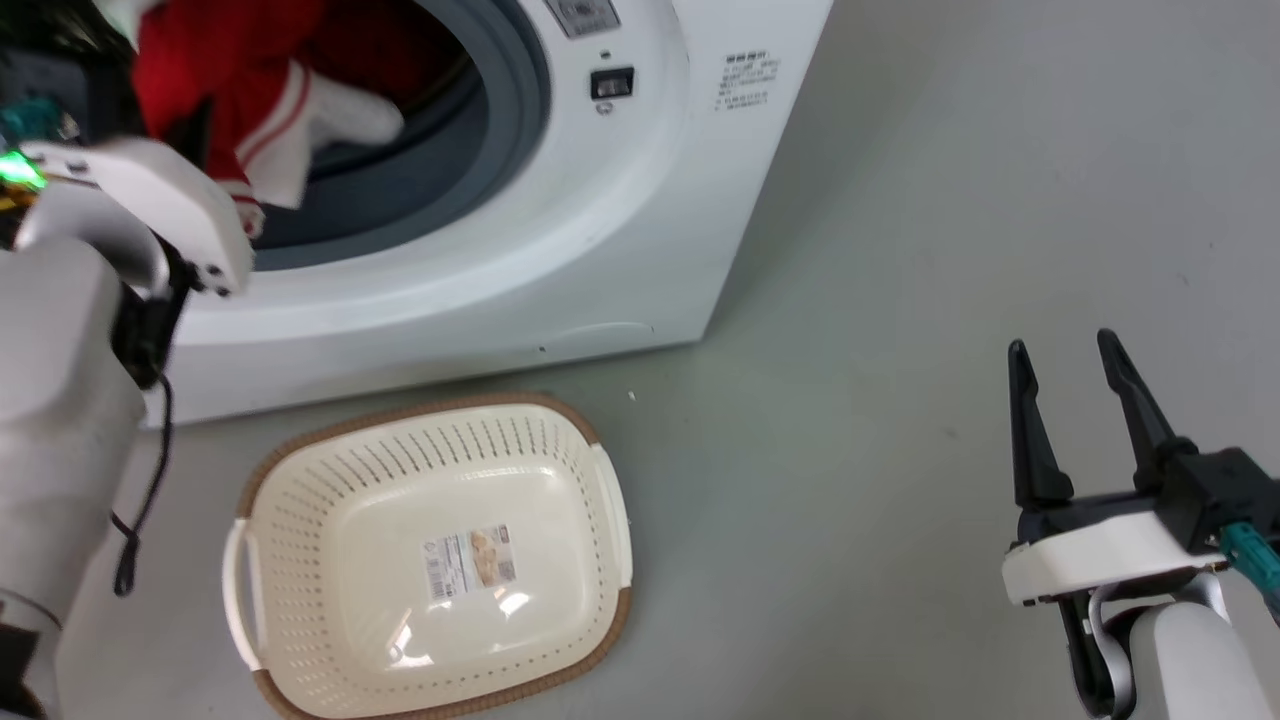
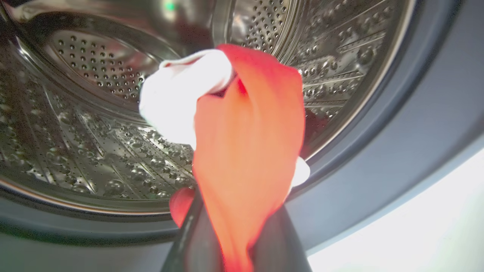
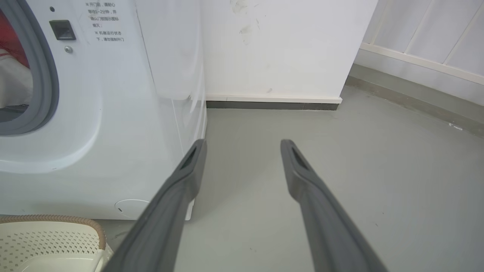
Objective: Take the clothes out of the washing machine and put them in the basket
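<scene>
left gripper (image 2: pixel 242 223) clamping clothes (image 2: pixel 247 139), right gripper (image 3: pixel 244 145) spread

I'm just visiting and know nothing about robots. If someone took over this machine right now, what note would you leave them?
Left gripper: shut on a red-and-white garment in the washing machine opening.
Right gripper: open, empty, above the floor right of the basket.
Done: the basket holds no clothes yet.
Left: draw the garment out, drop it in the basket, then check the drum for more.
</scene>
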Robot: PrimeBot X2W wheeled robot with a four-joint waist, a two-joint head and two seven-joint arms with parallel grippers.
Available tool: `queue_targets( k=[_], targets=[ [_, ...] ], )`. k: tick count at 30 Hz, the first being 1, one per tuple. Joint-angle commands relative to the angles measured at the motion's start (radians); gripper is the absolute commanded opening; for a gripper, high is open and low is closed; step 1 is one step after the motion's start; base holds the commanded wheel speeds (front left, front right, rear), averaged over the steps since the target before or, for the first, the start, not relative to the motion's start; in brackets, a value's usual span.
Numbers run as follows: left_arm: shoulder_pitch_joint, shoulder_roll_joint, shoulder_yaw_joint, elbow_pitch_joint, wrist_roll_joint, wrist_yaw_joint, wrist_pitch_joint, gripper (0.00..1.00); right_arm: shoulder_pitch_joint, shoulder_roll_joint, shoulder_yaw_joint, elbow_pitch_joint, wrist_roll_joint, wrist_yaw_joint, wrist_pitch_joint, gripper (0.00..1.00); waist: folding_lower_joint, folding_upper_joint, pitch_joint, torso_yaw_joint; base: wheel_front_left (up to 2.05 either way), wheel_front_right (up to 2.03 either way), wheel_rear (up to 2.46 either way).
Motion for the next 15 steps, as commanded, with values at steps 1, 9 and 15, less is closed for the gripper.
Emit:
queue_targets(
  k=[1, 9, 15],
  targets=[
    [0.039, -0.006, 0.006, -0.026, -0.004, 0.017, -0.025, 0.0, 0.021, 0.0, -0.007, 0.007, -0.007, -0.001, -0.002, 1.0, 0.0002, 0.0, -0.096, 0.051, 0.0, 0.0, 0.0],
    [0.25, 0.002, 0.071, -0.301, 0.021, 0.105, -0.057, 0.0, 0.073, 0.0, -0.034, 0.018, -0.036, -0.001, -0.002, 1.0, 0.0002, 0.0, -0.207, 0.099, 0.0, 0.0, 0.0],
    [0.414, 0.017, 0.145, -0.547, 0.053, 0.18, -0.057, 0.0, 0.092, 0.0, -0.047, 0.021, -0.038, -0.001, -0.002, 1.0, 0.0002, 0.0, -0.248, 0.123, 0.0, 0.0, 0.0]
  ],
)
